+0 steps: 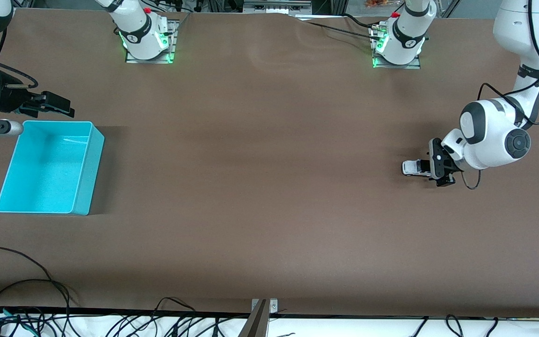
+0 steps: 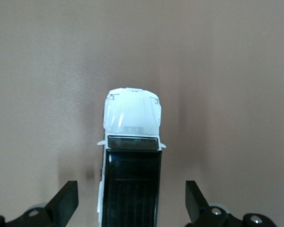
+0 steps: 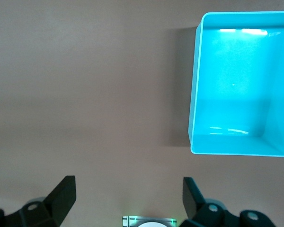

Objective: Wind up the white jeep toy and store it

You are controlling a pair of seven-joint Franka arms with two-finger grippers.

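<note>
The white jeep toy [image 1: 412, 167] stands on the brown table near the left arm's end, white hood and black roof. In the left wrist view the jeep [image 2: 131, 156] lies between the spread fingers, with bare table on both sides of it. My left gripper [image 1: 431, 168] is open and low around the jeep's rear, not touching it. The cyan bin [image 1: 49, 167] stands at the right arm's end and holds nothing; it also shows in the right wrist view [image 3: 241, 82]. My right gripper [image 1: 52, 105] is open and empty, up in the air above the table beside the bin's rim.
The two arm bases [image 1: 147, 40] [image 1: 398, 44] stand at the table's edge farthest from the front camera. Cables [image 1: 26, 299] lie along the table's edge nearest to that camera.
</note>
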